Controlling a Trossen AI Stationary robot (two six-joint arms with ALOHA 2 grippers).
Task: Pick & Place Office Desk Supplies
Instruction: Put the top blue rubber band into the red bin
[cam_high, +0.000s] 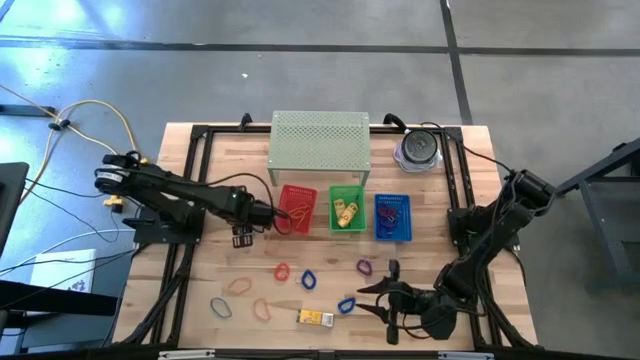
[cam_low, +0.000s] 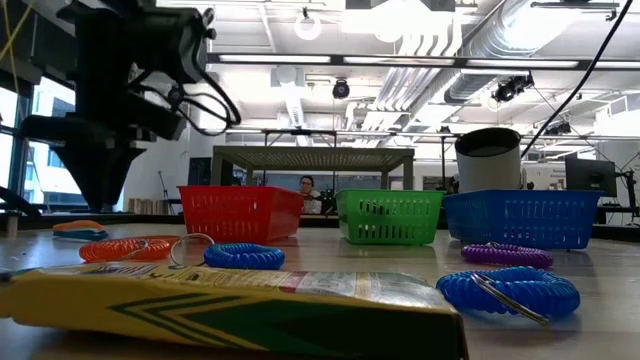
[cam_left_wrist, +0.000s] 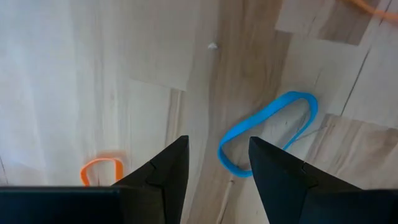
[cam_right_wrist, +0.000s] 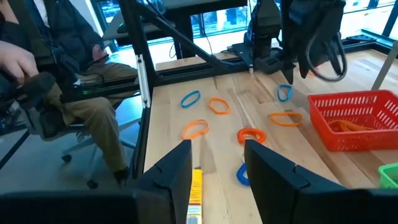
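Several coiled key rings and rubber bands lie flat on the wooden table: red (cam_high: 282, 271), blue (cam_high: 308, 280), purple (cam_high: 364, 266) and blue (cam_high: 346, 305) key rings, orange (cam_high: 238, 285) bands. A yellow box (cam_high: 315, 318) lies near the front edge. My left gripper (cam_high: 243, 238) hangs open above the table beside the red basket (cam_high: 297, 207), pointing down; below it are a blue band (cam_left_wrist: 267, 134) and an orange band (cam_left_wrist: 102, 171). My right gripper (cam_high: 378, 297) is open and level near the front edge. It points toward the table's left, with the yellow box (cam_right_wrist: 196, 190) ahead of its fingers.
The green basket (cam_high: 347, 192) holds yellow boxes, and the blue basket (cam_high: 393, 230) stands to its right. A perforated green shelf (cam_high: 320, 145) and a round container (cam_high: 418, 150) stand at the far edge. A seated person (cam_right_wrist: 56, 93) is beyond the table's front edge.
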